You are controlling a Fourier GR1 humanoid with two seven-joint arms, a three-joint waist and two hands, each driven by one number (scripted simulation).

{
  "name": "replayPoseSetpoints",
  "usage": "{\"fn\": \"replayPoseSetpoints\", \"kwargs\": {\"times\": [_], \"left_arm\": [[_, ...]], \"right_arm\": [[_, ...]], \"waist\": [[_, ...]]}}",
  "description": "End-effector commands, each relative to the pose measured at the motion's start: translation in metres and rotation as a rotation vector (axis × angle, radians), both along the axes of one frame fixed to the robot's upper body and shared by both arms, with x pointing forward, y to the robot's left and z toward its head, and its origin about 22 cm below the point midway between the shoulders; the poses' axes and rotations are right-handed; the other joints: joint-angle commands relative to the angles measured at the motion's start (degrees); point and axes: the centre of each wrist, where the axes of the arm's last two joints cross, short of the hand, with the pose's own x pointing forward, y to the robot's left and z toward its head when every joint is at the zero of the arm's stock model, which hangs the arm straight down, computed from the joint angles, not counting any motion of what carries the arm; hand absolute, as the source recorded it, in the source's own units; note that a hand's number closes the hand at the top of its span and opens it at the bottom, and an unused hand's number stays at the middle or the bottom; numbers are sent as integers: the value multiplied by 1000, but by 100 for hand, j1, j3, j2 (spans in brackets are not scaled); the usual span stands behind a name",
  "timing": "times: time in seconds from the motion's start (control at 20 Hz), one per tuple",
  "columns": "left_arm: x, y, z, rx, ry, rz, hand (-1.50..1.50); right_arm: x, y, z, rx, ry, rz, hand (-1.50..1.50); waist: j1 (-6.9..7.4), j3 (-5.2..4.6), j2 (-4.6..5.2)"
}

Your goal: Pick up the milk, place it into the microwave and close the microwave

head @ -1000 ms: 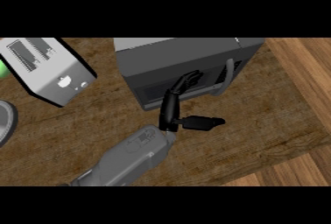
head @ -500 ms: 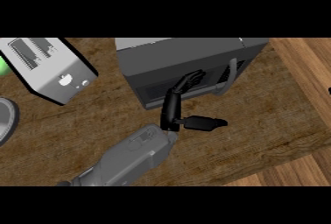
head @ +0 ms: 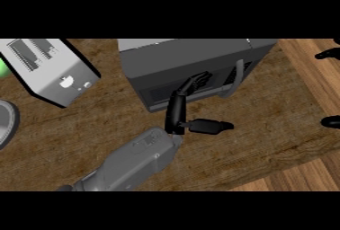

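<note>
microwave [head: 192, 63] sits shut on the wooden bench [head: 100, 121], a dark grey box with a lighter grey top, a darker door panel on its front face and a pale grey vertical handle [head: 234, 78] toward the door's right side. milk shows nowhere in the head view, so its place cannot be told. left robot hand [head: 181, 108] reaches up from its grey forearm [head: 129, 164] below the microwave, fingers [head: 194, 83] straight and spread against the door panel left of the handle, thumb [head: 207, 126] stuck out sideways below the microwave's front edge, holding nothing. right robot hand [head: 328, 54] shows only as dark tips at the view's edge right of the microwave, too little to tell whether it is wide or closed. left of the microwave stands a silver toaster [head: 46, 72], and further left a grey rounded rim [head: 5, 123] pokes in.
</note>
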Motion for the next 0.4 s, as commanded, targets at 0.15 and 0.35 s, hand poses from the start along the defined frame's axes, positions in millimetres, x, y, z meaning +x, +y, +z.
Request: {"fn": "replayPoseSetpoints", "kwargs": {"times": [0.15,0.35], "left_arm": [[23,5,11,-7,7,87,-150],[23,4,12,-12,5,90,-150]], "right_arm": [[7,-10,5,44,36,40,-150],[10,-14,7,69,58,55,-150]], "waist": [[-17,-5,69],[-25,0,50]]}}
